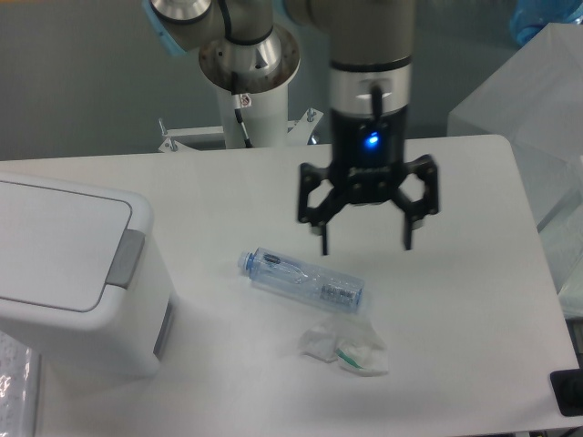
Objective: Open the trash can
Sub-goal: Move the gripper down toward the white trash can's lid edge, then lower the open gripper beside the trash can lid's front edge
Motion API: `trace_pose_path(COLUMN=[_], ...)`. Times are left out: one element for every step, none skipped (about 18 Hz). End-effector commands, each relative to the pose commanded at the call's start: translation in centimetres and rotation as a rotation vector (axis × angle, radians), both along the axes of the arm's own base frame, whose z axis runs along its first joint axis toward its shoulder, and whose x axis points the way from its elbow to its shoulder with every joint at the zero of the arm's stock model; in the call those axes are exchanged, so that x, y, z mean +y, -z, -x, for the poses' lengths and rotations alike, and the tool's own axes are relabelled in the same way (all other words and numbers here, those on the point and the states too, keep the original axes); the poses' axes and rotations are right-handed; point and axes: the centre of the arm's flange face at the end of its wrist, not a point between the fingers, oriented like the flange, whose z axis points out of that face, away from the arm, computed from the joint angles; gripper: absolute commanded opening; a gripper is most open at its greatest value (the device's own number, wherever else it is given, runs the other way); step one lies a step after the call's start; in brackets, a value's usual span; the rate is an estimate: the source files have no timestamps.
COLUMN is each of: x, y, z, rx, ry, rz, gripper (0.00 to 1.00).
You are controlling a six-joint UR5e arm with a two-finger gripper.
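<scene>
White plastic bin: the trash can [68, 273] stands at the near left edge of the desk [474, 273], partly cut off by the frame, its flat lid [50, 246] lying shut.
Push tab: a grey tab [126, 259] sits at the lid's right edge, facing the middle of the desk.
Tool: the tool [366, 238] hangs over the middle of the desk with its two fingers spread wide, nothing between them, a blue light lit on its body.
Tool to bin: well apart; the trash can is off to the left and untouched.
Other things: a clear plastic bottle with a blue cap [302, 281] lies on its side just below the tool; a crumpled clear wrapper [346, 350] lies just beside the bottle, nearer the camera.
Step in hand: the approach, by my reading; the lid is not yet opened.
Next move: cross left past the bottle to above the grey tab, probably bring the fingers together, then press down on the tab so the lid can spring up.
</scene>
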Motion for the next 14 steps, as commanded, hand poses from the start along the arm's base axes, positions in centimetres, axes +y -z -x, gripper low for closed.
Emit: trace_pose_path(x=[0.6,0.9,1.1,1.7,2.3,2.6,2.7,2.9,3.3,3.5,3.5,3.7,3.7,3.6], y=[0.2,0.6,0.7,0.7,0.7,1.1,1.3,1.3,1.4,1.5,1.7,1.9,2.1,2.6], z=[-0.9,-1.5,-2.1,-3.0,-4.2,-4.7,-4.9,-5.4,-5.9,-6.1,-6.4,-6.7,-7.0,-7.3], rx=[-0.014,-0.028,-0.039,-0.046,-0.06,-0.081,-0.096,-0.116,-0.137,-0.158,-0.175,-0.196,-0.221,-0.239], ry=[-0.007,-0.016,-0.014,-0.007,-0.006,-0.018,-0.037,-0.046,-0.05,-0.058,-0.058,-0.044,-0.031,-0.025], rz=[-0.001,0.0,-0.003,-0.007,-0.014,-0.016,-0.019,-0.029,-0.039,-0.047,-0.053,-0.063,-0.076,-0.075], gripper=[1.0,1.0,1.0,1.0,1.0,1.0,1.0,1.0,1.0,1.0,1.0,1.0,1.0,1.0])
